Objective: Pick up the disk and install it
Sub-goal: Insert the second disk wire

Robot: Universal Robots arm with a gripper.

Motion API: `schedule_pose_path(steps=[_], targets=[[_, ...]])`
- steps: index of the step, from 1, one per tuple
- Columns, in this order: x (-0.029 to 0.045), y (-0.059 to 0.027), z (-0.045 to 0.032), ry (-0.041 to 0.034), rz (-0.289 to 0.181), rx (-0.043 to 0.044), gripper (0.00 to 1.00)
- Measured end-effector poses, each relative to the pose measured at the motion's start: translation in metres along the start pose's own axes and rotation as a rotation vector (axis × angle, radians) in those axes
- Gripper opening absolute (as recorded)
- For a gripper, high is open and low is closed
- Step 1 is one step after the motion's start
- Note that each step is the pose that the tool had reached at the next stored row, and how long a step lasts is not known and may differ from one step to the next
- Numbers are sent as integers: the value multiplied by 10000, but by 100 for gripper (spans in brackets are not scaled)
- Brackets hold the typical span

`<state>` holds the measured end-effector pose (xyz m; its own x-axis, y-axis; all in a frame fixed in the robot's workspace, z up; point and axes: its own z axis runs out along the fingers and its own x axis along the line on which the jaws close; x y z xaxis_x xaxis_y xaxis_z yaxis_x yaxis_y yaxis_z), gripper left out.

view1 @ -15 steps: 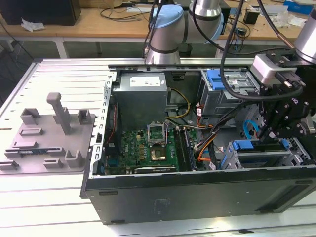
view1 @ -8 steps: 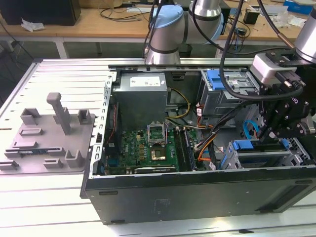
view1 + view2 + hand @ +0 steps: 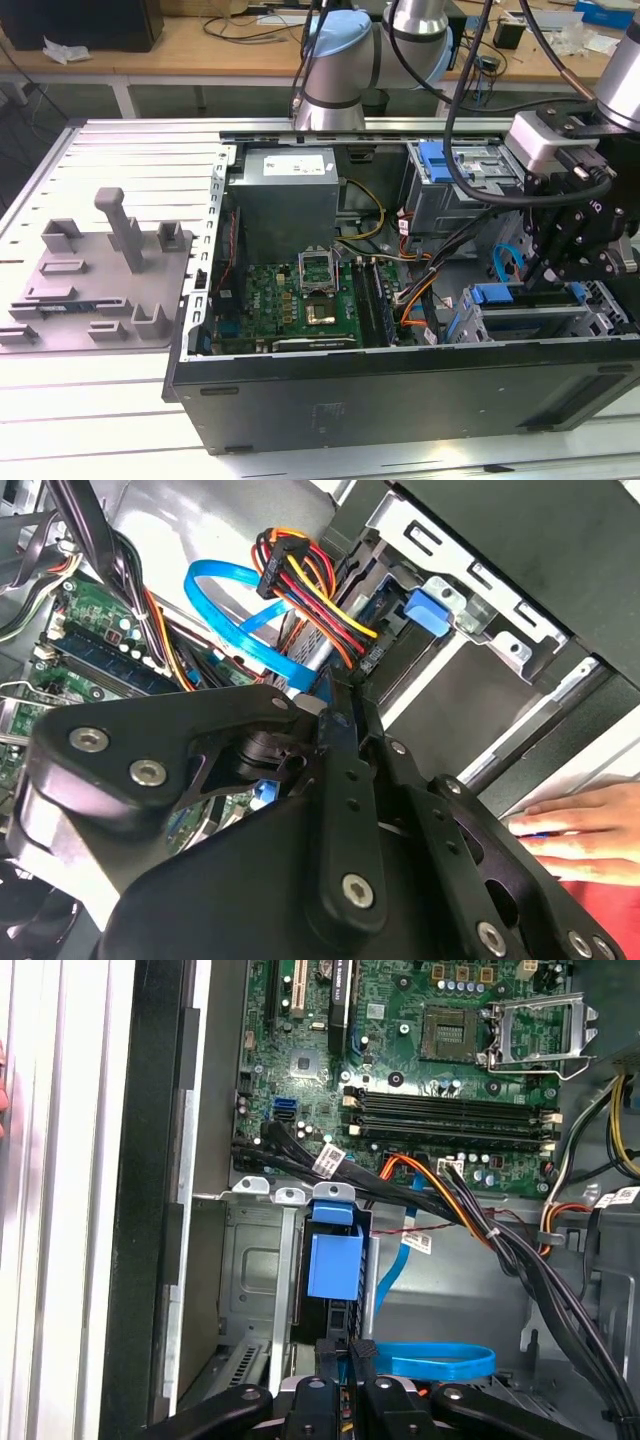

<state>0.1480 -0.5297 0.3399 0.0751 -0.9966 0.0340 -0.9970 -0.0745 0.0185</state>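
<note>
The disk (image 3: 497, 294) sits inside the lower metal drive cage (image 3: 600, 300) at the exterior view's right of the open computer case. Its blue carrier end faces the motherboard. In the first wrist view the blue carrier (image 3: 333, 1260) is seated in the cage slot, between the metal rails. My gripper (image 3: 537, 276) hangs just above and behind that blue end. The black fingertips (image 3: 335, 1356) stand slightly apart, most likely with something held between them, in the first wrist view. In the second wrist view the gripper (image 3: 340, 695) tapers to a narrow point over the cables.
A bundle of power cables (image 3: 470, 1215) and a blue data cable (image 3: 440, 1360) lie beside the cage. A second cage with a blue bracket (image 3: 432, 160) stands further back. A grey fixture (image 3: 110, 260) sits at the exterior view's left. A hand (image 3: 585, 830) rests on the table beside the case.
</note>
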Motion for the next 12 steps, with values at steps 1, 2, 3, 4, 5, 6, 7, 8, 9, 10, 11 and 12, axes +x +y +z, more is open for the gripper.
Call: schedule_pose_path(steps=[1,2,3,4,5,6,7,8,9,10,11,12], targets=[[0,0,2,0,0,0,16],[0,0,3,0,0,0,16],[0,0,4,-2,0,0,16],[0,0,4,-1,0,0,16],[0,0,4,-1,0,0,16],[0,0,5,-1,1,0,16],[0,0,5,-2,2,0,16],[0,-2,5,-3,1,-1,16],[0,-5,5,-2,0,-1,16],[1,-10,5,-3,1,0,16],[1,-14,5,-2,0,-1,16],[1,-18,5,-2,1,-1,16]])
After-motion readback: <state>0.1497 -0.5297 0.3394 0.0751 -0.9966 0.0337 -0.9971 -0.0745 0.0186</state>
